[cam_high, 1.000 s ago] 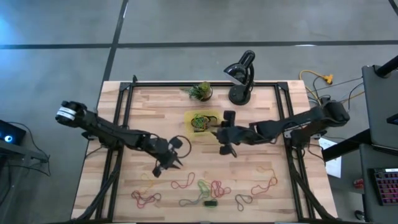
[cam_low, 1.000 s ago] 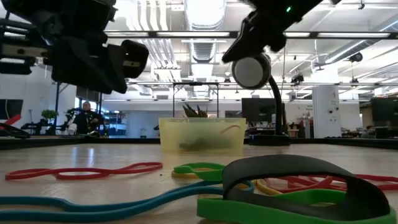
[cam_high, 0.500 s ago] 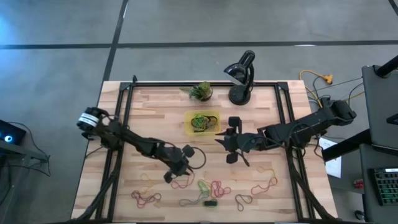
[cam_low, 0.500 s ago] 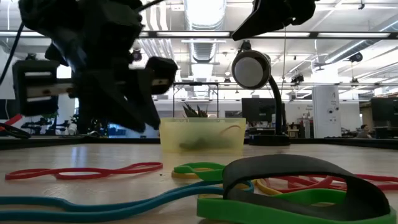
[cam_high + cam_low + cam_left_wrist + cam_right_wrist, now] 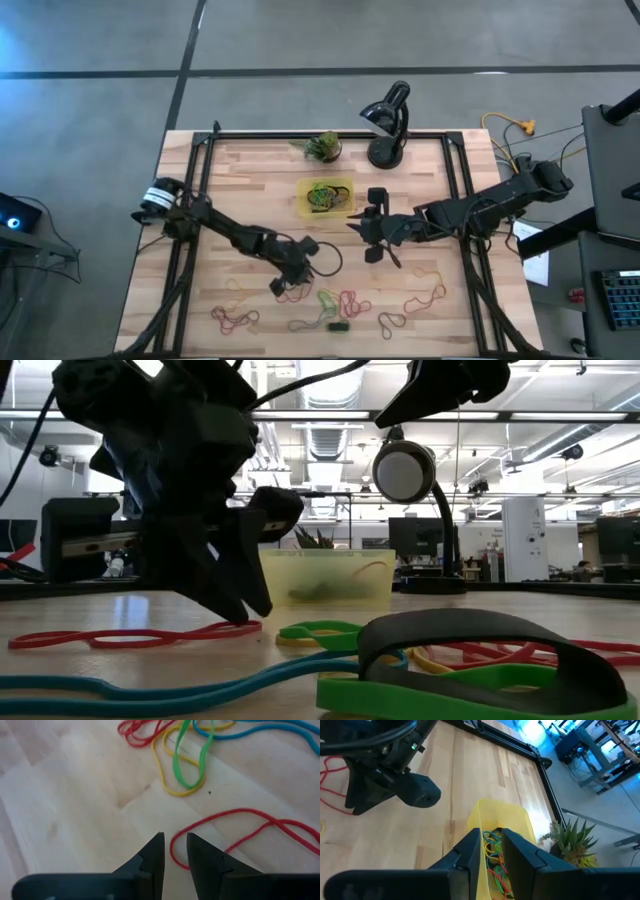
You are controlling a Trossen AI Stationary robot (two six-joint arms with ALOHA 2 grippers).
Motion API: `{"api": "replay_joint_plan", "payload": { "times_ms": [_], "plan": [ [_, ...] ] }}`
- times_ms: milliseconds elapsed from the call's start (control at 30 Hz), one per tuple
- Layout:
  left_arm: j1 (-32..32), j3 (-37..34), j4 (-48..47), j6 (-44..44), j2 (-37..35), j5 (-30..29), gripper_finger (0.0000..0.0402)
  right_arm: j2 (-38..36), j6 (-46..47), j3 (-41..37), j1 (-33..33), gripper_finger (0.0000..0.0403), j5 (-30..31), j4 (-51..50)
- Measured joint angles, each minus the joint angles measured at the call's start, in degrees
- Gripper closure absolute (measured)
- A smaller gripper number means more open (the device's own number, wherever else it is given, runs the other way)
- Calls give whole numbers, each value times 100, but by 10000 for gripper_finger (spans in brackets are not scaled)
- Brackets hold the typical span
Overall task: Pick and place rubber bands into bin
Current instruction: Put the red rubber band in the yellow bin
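Observation:
Several rubber bands [image 5: 330, 302] in red, green, yellow and blue lie loose near the table's front edge. My left gripper [image 5: 173, 840] is down at the table, narrowly open. The looped end of a red rubber band [image 5: 173, 854] lies between its fingertips. In the low view its fingers [image 5: 240, 610] reach the tabletop beside that band [image 5: 140, 636]. The yellow bin [image 5: 326, 196] stands on the table at the far middle and holds several bands [image 5: 495, 855]. My right gripper [image 5: 491, 840] hangs above the bin's near-right side with a narrow gap and nothing between its fingers. My left gripper comes slanting down from the table's left, one fingertip [image 5: 158, 842] on each side of the red band's looped end [image 5: 172, 856], which lies flat on the wood. I cannot tell whether the fingers touch the band.
A small potted plant [image 5: 323, 147] and a black desk lamp [image 5: 388, 125] stand at the far edge behind the bin. A black frame [image 5: 200, 180] runs along the table's sides. Bare wood lies between the bin and the loose bands.
My left gripper has gone down and toward the table's right and near edge, reaching the red band among the loose ones. My right gripper has drawn back a little from over the bin toward the table's right, then kept still.

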Motion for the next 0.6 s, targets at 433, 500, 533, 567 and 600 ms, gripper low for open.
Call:
{"api": "replay_joint_plan", "payload": {
  "times_ms": [433, 500, 533, 567, 600],
  "plan": [
    [252, 13, -390, -780, 4, 82, 336, 2, 62, 0, 0, 328, -3, 1],
    [253, 18, -422, -772, 6, 81, 339, 2, 59, 0, 0, 331, -3, 1],
    [254, 30, -463, -750, 7, 82, 344, 2, 62, 0, 0, 333, -4, 2],
    [254, 32, -497, -692, 7, 84, 350, 2, 64, 0, 0, 334, -4, 0],
    [254, 30, -507, -645, 7, 87, 359, 2, 72, 0, 0, 335, -4, 1]
  ]
}}
